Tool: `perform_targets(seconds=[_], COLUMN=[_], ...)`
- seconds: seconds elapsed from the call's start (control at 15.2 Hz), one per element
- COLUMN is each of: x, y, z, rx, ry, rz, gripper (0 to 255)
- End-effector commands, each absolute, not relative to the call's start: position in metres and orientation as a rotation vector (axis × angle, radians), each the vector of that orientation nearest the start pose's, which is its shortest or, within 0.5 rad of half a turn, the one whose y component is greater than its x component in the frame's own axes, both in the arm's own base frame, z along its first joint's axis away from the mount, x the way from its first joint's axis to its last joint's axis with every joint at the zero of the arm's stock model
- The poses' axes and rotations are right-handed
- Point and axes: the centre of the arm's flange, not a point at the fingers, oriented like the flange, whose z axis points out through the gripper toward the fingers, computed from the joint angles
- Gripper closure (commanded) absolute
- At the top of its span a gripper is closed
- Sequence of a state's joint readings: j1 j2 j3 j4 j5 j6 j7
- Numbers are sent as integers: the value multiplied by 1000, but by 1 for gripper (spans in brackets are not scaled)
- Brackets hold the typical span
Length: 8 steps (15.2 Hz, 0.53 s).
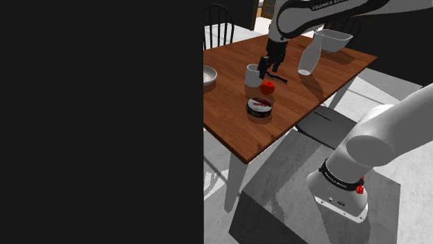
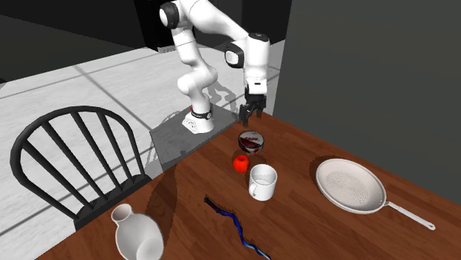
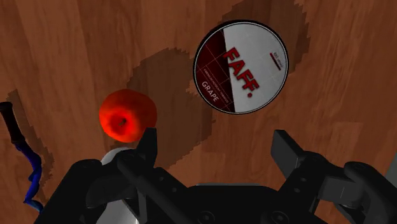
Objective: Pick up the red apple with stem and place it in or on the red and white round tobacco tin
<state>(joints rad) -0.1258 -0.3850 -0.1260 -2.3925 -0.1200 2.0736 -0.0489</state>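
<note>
While the pincer (image 3: 217,145) hangs wide open holding nothing, the apple (image 3: 127,114) sits on the desk (image 3: 76,44) beside the lidded tin (image 3: 242,63).

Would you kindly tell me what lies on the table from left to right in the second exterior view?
White vase → red apple → white mug → white pan. The tin and blue cable overlap the apple and mug only in left-to-right position, so they are omitted.
</note>
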Motion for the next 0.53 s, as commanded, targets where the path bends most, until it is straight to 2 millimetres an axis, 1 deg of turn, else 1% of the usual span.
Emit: perform_targets(seconds=[0.0,0.46], x=[430,465], y=[-137,-201], z=[453,401], rx=[-3212,-3246], ry=[234,268], rz=[-84,-64], gripper=[0,0])
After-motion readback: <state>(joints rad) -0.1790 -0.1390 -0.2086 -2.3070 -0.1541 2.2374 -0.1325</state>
